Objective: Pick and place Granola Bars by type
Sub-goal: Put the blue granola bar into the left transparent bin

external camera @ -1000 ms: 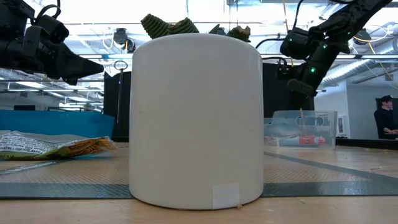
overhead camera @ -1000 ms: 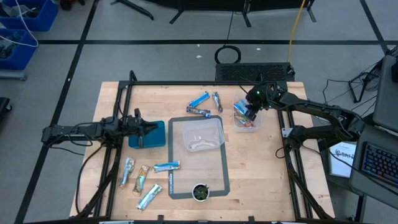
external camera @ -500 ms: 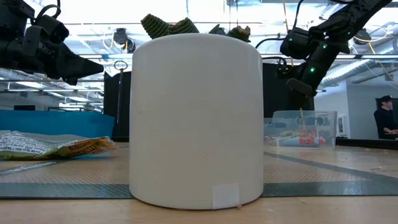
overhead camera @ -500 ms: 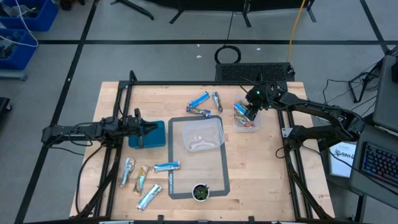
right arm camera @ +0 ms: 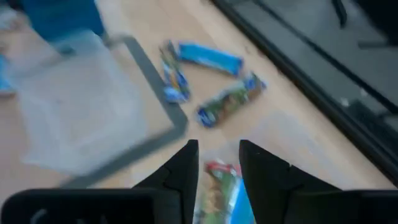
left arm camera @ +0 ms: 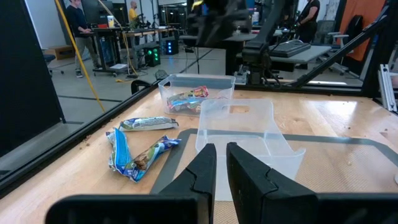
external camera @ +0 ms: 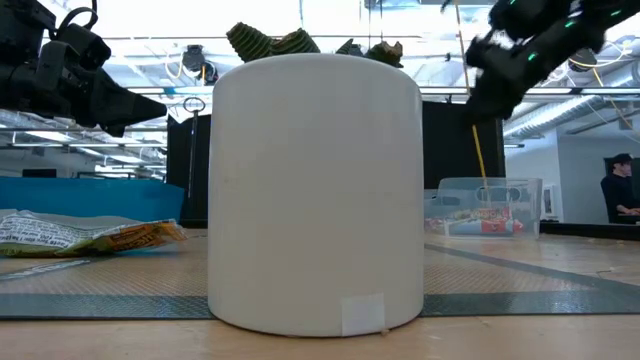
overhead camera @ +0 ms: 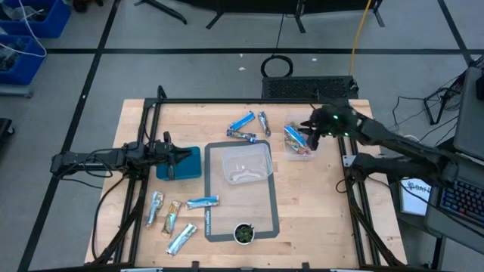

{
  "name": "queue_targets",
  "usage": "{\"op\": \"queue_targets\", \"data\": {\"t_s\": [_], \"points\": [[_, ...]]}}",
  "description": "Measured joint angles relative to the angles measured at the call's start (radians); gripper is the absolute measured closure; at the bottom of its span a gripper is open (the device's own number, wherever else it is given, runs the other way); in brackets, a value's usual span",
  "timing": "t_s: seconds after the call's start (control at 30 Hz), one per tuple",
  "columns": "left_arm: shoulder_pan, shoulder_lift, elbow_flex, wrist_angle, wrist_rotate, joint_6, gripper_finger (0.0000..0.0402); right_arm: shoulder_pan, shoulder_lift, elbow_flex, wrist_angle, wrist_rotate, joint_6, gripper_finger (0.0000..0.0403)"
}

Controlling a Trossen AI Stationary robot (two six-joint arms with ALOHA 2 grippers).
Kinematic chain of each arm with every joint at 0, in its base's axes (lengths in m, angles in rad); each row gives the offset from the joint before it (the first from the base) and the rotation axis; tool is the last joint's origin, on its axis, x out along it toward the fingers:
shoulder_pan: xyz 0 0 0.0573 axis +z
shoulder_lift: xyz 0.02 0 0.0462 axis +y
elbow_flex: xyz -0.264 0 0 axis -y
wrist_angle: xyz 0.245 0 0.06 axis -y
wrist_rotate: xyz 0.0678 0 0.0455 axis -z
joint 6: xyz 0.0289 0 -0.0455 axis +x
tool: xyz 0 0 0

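Observation:
Granola bars lie in three groups. Three sit near the far edge (overhead camera: 249, 126). Several lie near the left front (overhead camera: 175, 217). More rest inside a small clear box (overhead camera: 298, 143) at the far right. My right gripper (overhead camera: 308, 136) hangs open above that box, empty; its wrist view shows a bar in the box (right arm camera: 219, 186) below the fingers. My left gripper (overhead camera: 175, 157) waits shut over a blue bin (overhead camera: 181, 163). Its fingers (left arm camera: 221, 155) point across the table at the clear tub (left arm camera: 239, 124).
A larger clear tub (overhead camera: 246, 162) stands on a grey-rimmed mat (overhead camera: 274, 211). A white pot with a green plant (overhead camera: 243, 233) sits at the mat's near edge and fills the low view (external camera: 315, 190). A black frame (overhead camera: 151, 113) borders the table. A person shows far off (external camera: 620, 190).
My right gripper has risen from the small clear box and drawn back toward the table's right edge, moving fast enough to blur. The left arm and the bars have stayed in place.

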Motion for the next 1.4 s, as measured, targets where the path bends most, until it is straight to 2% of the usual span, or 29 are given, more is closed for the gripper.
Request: {"op": "queue_targets", "data": {"t_s": [0.27,0.43,0.63,0.9,1.07,1.33,1.4], "points": [[0.000,0.000,0.000,0.000,0.000,0.000,0.0360,0.121,-0.304,-0.170,0.050,-0.004,0.129,0.0305],[0.000,0.000,0.000,0.000,0.000,0.000,0.0360,0.202,-0.446,-0.343,0.261,-0.080,0.212,0.0308],[0.000,0.000,0.000,0.000,0.000,0.000,0.0360,0.291,-0.496,-0.494,0.533,-0.078,0.240,0.0310],[0.000,0.000,0.000,0.000,0.000,0.000,0.0360,0.396,-0.494,-0.503,0.556,-0.067,0.202,0.0310],[0.000,0.000,0.000,0.000,0.000,0.000,0.0360,0.515,-0.494,-0.514,0.568,0.052,0.153,0.0310],[0.000,0.000,0.000,0.000,0.000,0.000,0.0360,0.708,-0.494,-0.536,0.569,0.360,0.047,0.0310],[0.000,0.000,0.000,0.000,0.000,0.000,0.0360,0.741,-0.494,-0.538,0.570,0.375,0.019,0.0310]]}}
